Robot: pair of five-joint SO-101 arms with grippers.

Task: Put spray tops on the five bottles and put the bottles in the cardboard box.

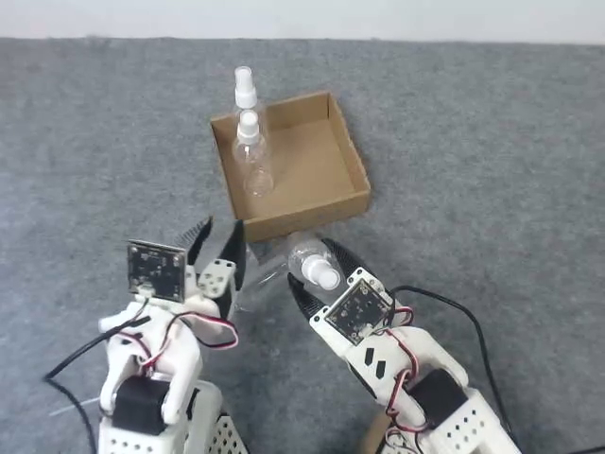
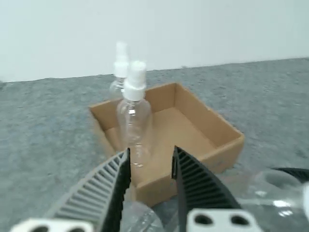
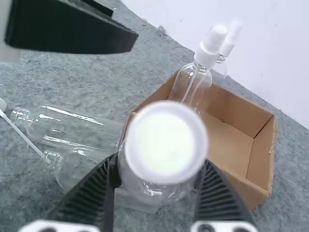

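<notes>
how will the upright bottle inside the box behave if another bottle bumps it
The upright bottle looks clear and empty, so probably light and easily shoved. Tall, narrow, with a spray top up high, it may tip; the cardboard box wall beside it might catch it.

Two arms before the cardboard box (image 1: 354,151) on grey carpet (image 1: 492,123).
One topped bottle (image 1: 255,165) stands inside the box, another (image 1: 245,93) just behind its far wall. The right gripper (image 1: 310,266) clamps a third topped bottle (image 1: 308,256). The left gripper (image 1: 222,229) is partly open beside a lying bottle (image 1: 260,281).
</notes>
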